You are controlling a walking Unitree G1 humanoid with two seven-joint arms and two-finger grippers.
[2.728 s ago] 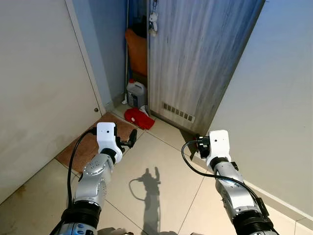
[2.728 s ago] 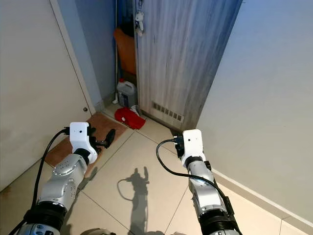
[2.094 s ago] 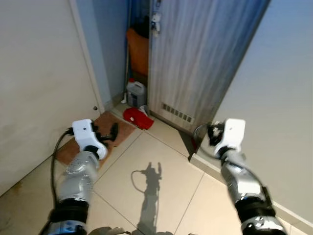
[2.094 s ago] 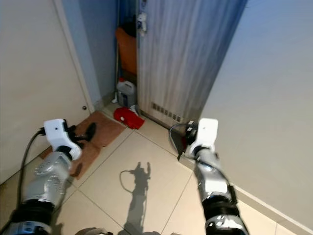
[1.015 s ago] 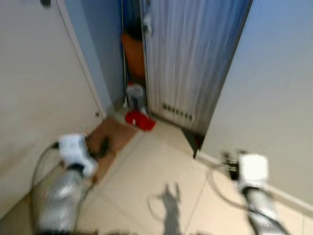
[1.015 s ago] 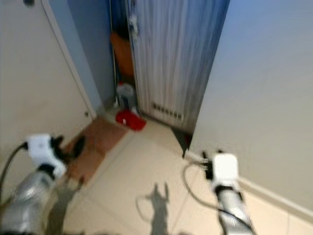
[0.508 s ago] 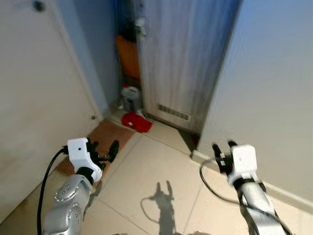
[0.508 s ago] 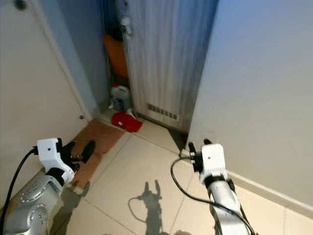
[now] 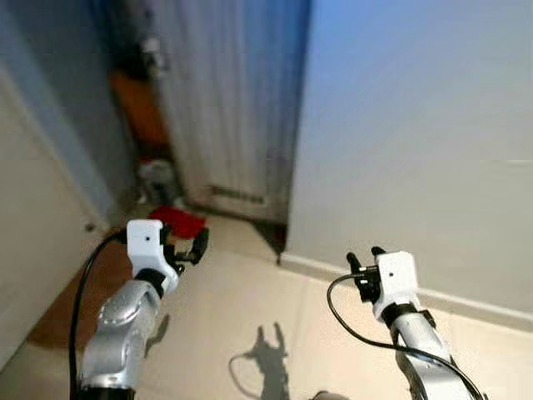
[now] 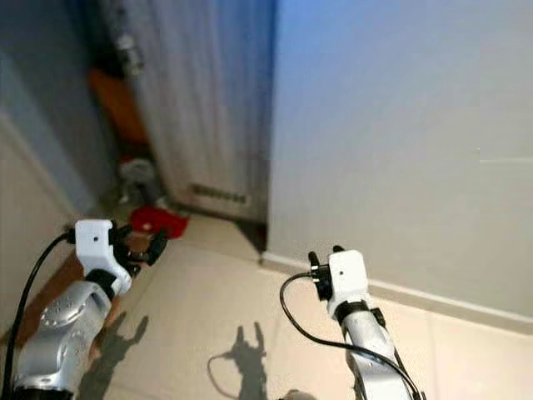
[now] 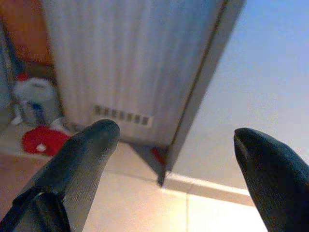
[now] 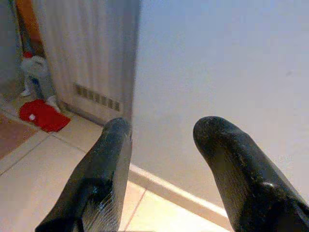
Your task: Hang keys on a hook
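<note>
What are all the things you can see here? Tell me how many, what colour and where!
Door: one, grey striped wood, straight ahead, vent slots near its bottom.
Wall: one, pale, on the right.
Jug: one, white with red cap, on the floor left of the door.
Red thing: one, on the floor beside the jug.
Mat: one, brown, floor at left.
Floor: beige tiles.
Left hand: black fingers, open.
Right hand: black fingers, open.

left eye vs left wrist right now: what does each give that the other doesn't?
Left eye adds: the right gripper, open, and the arms' shadow on the beige tiled floor. Left wrist adds: a clear look at the white plastic jug and the slotted vent grille. Shared: the left gripper, open, the grey ribbed door, the red object on the floor, the white wall.
</note>
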